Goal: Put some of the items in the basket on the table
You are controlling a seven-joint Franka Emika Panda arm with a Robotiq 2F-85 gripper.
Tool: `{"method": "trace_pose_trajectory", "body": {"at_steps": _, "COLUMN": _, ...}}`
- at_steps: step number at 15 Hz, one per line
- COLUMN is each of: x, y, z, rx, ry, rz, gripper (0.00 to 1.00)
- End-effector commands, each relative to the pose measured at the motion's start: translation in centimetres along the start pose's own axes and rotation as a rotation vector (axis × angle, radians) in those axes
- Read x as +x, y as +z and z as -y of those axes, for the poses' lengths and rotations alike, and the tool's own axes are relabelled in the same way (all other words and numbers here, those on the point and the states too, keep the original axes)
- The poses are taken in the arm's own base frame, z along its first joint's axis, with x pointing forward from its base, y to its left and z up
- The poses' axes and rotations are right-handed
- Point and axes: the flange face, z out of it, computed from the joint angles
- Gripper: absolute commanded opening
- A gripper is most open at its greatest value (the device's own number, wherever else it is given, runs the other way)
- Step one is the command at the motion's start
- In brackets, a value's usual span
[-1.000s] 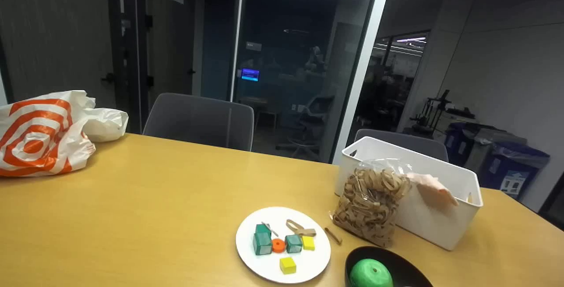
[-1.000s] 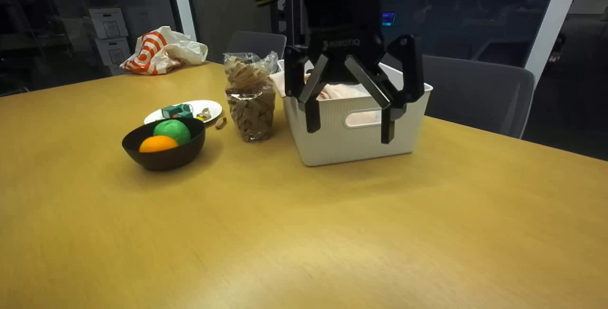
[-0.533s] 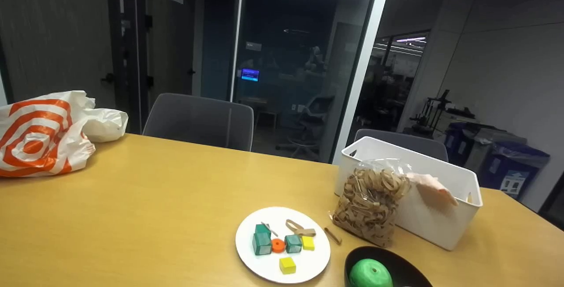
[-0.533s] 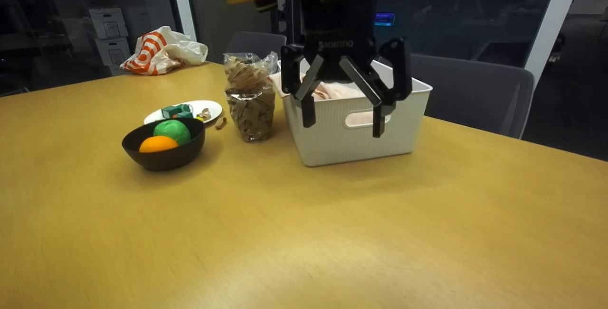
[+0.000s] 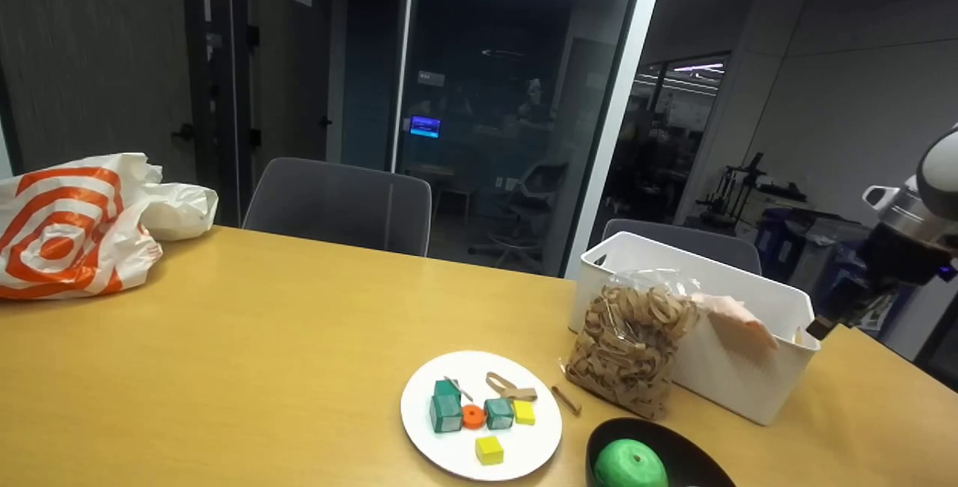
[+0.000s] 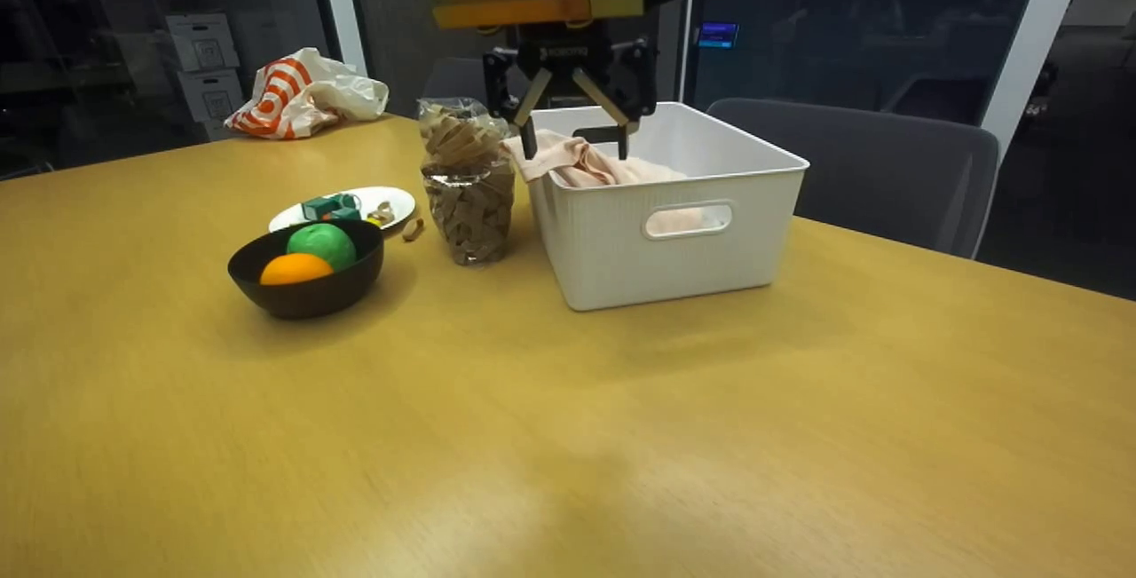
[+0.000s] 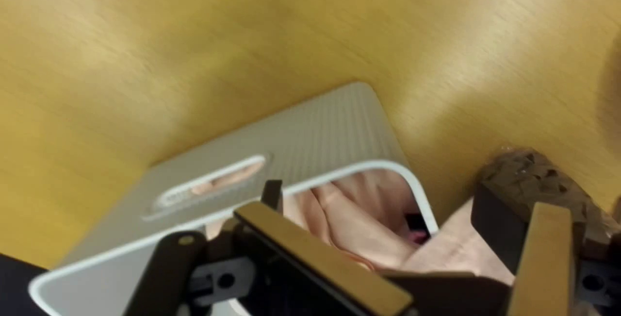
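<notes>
The white basket point(image 5: 737, 386) stands upright on the tan table point(image 5: 299, 337); it also shows in an exterior view point(image 6: 674, 263) and the wrist view point(image 7: 335, 134). A pale pink cloth point(image 6: 593, 162) lies in it and hangs over its rim. The clear bag of tan-brown pieces point(image 5: 632, 345) stands upright beside the basket, also seen in an exterior view point(image 6: 470, 205). My gripper point(image 6: 577, 146) is open and empty, above the basket's handle end and the cloth point(image 7: 359, 226). A small dark pink bit shows inside the basket; the red round object cannot be made out.
A white plate point(image 5: 419, 435) holds small coloured pieces. A black bowl point(image 6: 306, 298) holds a green ball point(image 6: 322, 245) and an orange fruit point(image 6: 295, 269). An orange-and-white plastic bag point(image 5: 75, 233) lies at the table's far end. Grey chairs point(image 5: 340, 206) stand behind the table.
My open gripper has moved away from the camera and leftward to over the basket in an exterior view. The arm has entered an exterior view at its right edge. The objects have not moved.
</notes>
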Motion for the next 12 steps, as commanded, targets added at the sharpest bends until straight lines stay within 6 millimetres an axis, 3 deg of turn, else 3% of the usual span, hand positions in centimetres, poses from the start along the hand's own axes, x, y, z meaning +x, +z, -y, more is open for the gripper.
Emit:
{"method": "trace_pose_trajectory", "body": {"at_steps": 1, "x": 4.1, "y": -0.2, "z": 1.9, "rx": 0.034, "ry": -0.168, "rz": -0.098, "gripper": 1.00}}
{"method": "trace_pose_trajectory", "body": {"at_steps": 5, "x": 6.8, "y": -1.1, "z": 4.9, "rx": 0.115, "ry": -0.344, "rz": -0.177, "gripper": 1.00}}
{"method": "trace_pose_trajectory", "body": {"at_steps": 12, "x": 8.1, "y": 4.0, "z": 6.4, "rx": 0.112, "ry": -0.551, "rz": -0.157, "gripper": 1.00}}
